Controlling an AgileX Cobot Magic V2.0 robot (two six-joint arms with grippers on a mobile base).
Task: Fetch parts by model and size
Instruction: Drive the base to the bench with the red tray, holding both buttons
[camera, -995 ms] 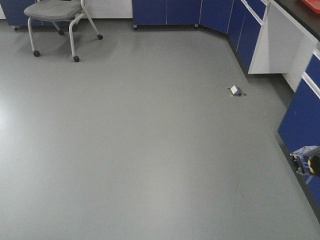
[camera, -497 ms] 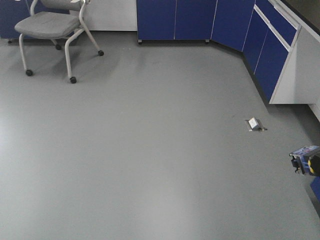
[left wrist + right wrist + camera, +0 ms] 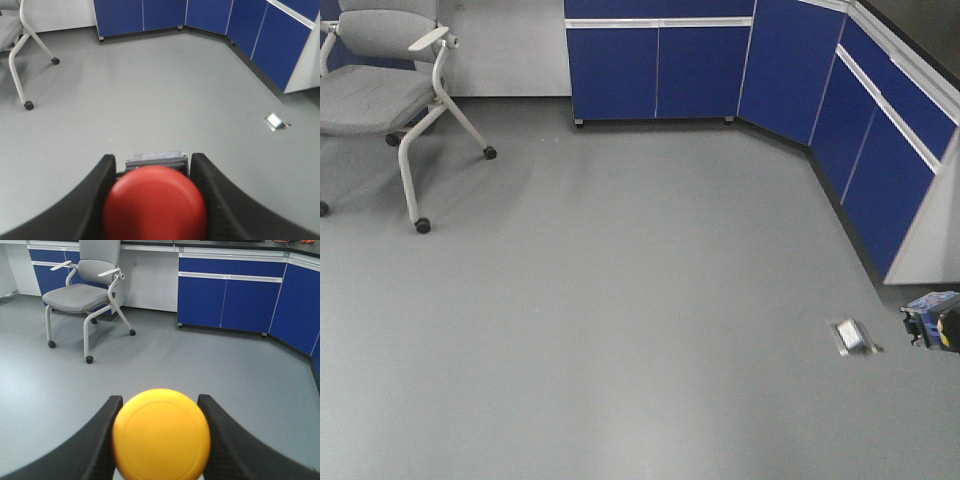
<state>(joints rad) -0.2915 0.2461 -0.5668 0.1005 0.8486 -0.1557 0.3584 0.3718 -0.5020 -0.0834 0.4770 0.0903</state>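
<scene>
Front view pans over last second: office chair slides down-left, floor socket box drifts down-right; base driving. Grasps: left gripper pinches red-capped switch, right gripper pinches yellow-capped switch. Both parts in hand; likely carry leg, delivery pending.

Blue cabinets line a grey floor, a grey wheeled chair nearby.
</scene>
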